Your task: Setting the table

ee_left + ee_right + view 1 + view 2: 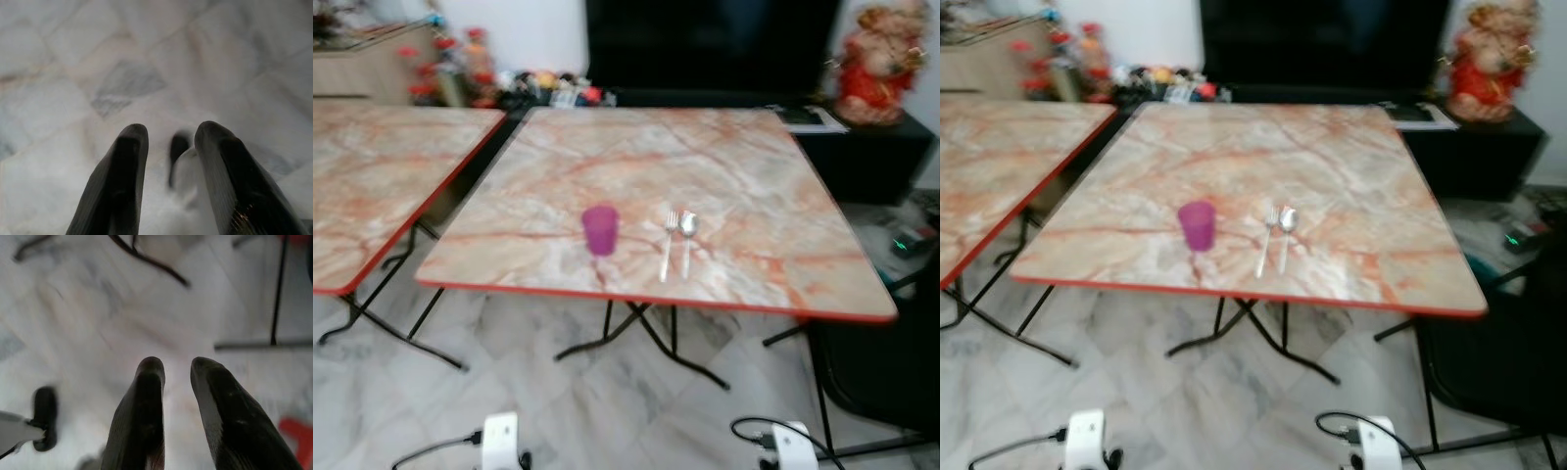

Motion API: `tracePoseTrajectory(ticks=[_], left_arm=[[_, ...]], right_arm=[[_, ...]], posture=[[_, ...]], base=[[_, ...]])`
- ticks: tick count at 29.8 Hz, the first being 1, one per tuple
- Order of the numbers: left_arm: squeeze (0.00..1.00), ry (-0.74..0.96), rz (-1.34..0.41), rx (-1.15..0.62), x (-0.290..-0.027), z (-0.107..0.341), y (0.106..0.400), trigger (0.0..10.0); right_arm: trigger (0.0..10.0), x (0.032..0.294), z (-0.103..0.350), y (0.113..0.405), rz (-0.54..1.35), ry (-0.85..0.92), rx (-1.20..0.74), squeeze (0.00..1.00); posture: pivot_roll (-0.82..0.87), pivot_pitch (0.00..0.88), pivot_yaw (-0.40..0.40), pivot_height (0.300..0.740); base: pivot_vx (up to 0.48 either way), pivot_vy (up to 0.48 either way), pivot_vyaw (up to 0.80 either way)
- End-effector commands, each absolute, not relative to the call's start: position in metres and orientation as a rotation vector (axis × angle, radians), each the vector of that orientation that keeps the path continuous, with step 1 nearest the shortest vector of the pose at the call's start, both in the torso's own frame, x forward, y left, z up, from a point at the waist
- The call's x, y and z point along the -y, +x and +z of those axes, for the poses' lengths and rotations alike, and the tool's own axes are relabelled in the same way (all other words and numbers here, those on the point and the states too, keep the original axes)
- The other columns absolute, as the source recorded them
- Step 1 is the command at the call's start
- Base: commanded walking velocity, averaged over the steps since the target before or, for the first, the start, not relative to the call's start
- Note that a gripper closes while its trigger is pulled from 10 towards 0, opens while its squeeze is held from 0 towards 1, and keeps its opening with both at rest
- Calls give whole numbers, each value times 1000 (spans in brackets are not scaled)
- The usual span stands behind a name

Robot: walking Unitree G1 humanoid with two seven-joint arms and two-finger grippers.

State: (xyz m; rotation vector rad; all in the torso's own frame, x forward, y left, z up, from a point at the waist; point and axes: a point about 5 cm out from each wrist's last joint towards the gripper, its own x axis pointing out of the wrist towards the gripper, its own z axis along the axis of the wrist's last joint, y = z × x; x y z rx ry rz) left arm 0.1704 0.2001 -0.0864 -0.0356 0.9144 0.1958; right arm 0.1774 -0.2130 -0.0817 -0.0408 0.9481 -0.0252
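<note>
Both pincers, left pincer (168, 147) and right pincer (177, 377), hang empty, narrowly parted; you're approaching the bench (724, 166); next, reach the cup (600, 230).

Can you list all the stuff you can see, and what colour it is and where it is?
cup: one, purple, upright on the near table, left of the cutlery
fork: one, silver, beside the spoon
spoon: one, silver, right of the fork
tables: two, marble-look tops with red edges, side by side
statue: one, red and gold, on the black cabinet, far right
floor: pale marble tiles
left claw: black fingers apart, hanging over the floor
right claw: black fingers apart, hanging over the floor
</note>
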Motion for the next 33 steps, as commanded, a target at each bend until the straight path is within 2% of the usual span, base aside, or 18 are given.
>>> tracePoseTrajectory(ticks=[1, 8, 25, 33], left_arm=[[0, -21, 201, -932, -204, -88, 167, 10000], [0, -18, 197, -930, -203, -87, 167, 10000], [0, 12, 174, -930, -205, -88, 165, 10000], [0, 7, 176, -917, -200, -87, 170, 10000]], right_arm=[[10000, 205, -81, 181, -10, -27, -930, 0], [10000, 205, -82, 180, -8, -31, -934, 0], [10000, 206, -82, 178, -3, -37, -941, 0], [10000, 207, -82, 179, 0, -43, -944, 0]], posture=[[48, 0, -34, 728], [45, 0, -31, 728], [39, 0, -28, 728], [42, 0, -34, 728]], base=[[401, 0, 0], [401, 0, 0], [0, 0, 0], [0, -378, 0]])
